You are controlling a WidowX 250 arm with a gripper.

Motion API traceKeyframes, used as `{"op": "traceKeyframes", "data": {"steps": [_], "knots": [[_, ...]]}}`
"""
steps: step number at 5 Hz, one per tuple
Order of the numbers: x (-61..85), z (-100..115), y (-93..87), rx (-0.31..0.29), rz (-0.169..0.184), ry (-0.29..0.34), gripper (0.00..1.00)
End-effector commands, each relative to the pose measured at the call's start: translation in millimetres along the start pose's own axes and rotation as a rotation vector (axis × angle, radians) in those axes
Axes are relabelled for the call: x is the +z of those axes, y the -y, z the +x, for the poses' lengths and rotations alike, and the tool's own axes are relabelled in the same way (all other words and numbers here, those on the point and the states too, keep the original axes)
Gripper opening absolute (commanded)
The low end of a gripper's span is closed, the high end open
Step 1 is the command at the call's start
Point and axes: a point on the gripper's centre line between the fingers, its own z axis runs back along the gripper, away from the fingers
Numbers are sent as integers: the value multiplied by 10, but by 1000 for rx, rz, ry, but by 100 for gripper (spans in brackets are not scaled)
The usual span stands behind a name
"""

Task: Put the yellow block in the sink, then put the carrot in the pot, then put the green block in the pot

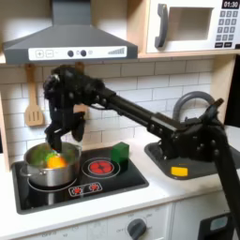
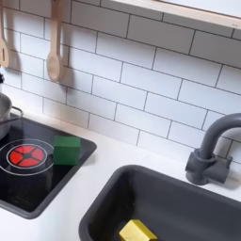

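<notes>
The silver pot stands on the stove's left burner in the first exterior view, and its rim shows at the second exterior view's left edge. The orange carrot lies inside the pot. My gripper hangs just above the carrot, fingers pointing down; their spread is too small and dark to read. The green block rests on the cooktop's edge beside the red burner. The yellow block lies in the dark grey sink.
The curved faucet stands behind the sink. Wooden spoons hang on the tiled wall. A range hood overhangs the stove and a microwave sits at the upper right. My arm stretches from its base by the sink.
</notes>
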Motion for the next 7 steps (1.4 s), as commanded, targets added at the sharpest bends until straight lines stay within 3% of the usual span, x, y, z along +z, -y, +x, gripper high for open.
{"op": "traceKeyframes", "data": {"steps": [1,3,4,6,7], "knots": [[58,-141,164,-40,-26,-5,100],[80,-427,555,-131,-60,-32,100],[75,-499,611,-143,-55,-33,100],[-131,-585,807,-128,-46,-64,100],[-192,-605,894,-112,-59,-87,100]]}}
